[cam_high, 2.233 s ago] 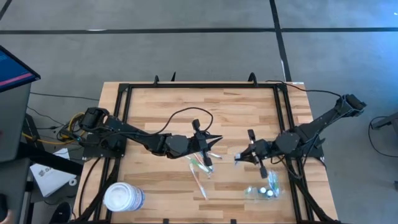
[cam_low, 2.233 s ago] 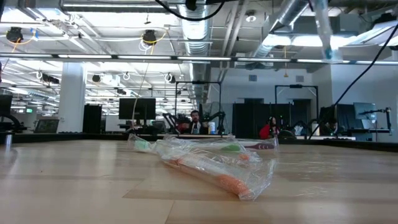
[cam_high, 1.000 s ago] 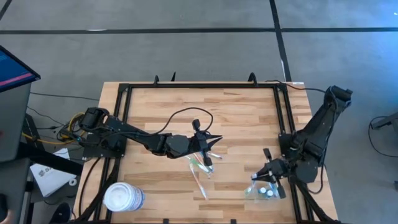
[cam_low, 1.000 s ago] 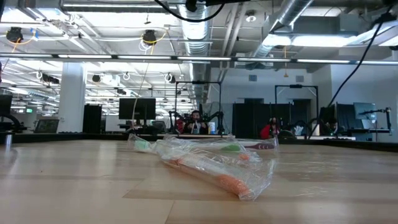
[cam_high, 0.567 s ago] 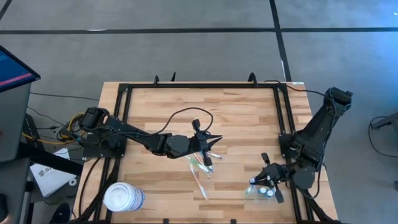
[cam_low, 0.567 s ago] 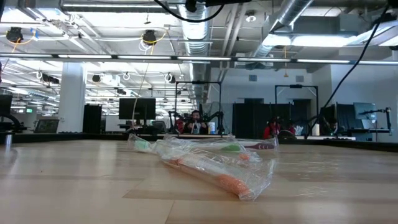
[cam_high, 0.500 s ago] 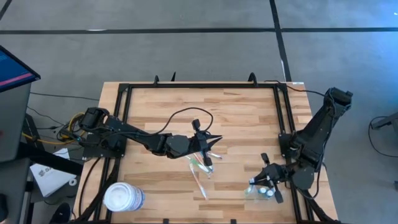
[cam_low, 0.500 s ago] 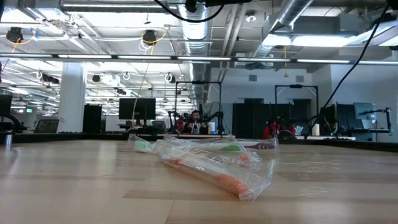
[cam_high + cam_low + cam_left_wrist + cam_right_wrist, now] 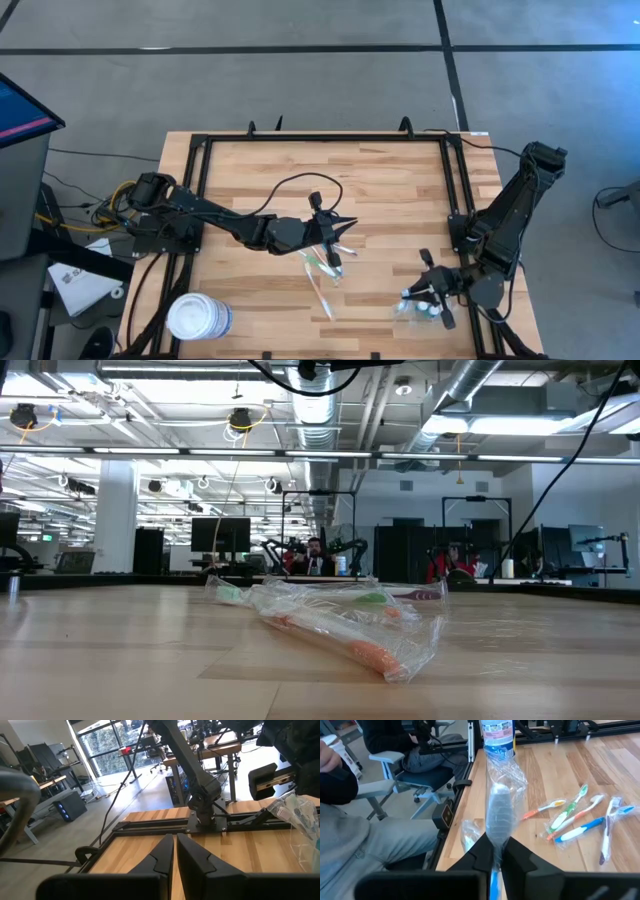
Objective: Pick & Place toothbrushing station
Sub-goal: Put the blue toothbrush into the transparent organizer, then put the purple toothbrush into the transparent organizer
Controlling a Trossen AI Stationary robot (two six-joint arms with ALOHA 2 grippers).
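The toothbrushing station (image 9: 433,312), a small clear holder, stands on the table near its near right corner. My right gripper (image 9: 425,297) hovers over it, holding a clear-wrapped toothbrush (image 9: 499,810) with a blue handle. My left gripper (image 9: 333,245) is at the table's middle, above the far end of a pile of wrapped toothbrushes (image 9: 322,272). Its fingers (image 9: 175,845) are shut with nothing between them. The pile also shows in the low view (image 9: 340,625) and in the right wrist view (image 9: 580,817). My right gripper pinches the wrapped toothbrush between its two fingers. The brush stands upright across the fingers. Its wrapped head end (image 9: 499,795) is held above the table.
A large white round tub (image 9: 198,318) stands at the near left corner and shows in the right wrist view (image 9: 497,732). A black frame (image 9: 325,138) runs around the table. A seated person (image 9: 350,820) is beyond the table's near edge.
My right gripper has carried the wrapped toothbrush from the table's middle toward the near right corner and come over the clear holder. In the last second it has gone a little farther toward the near edge. It is just starting to open.
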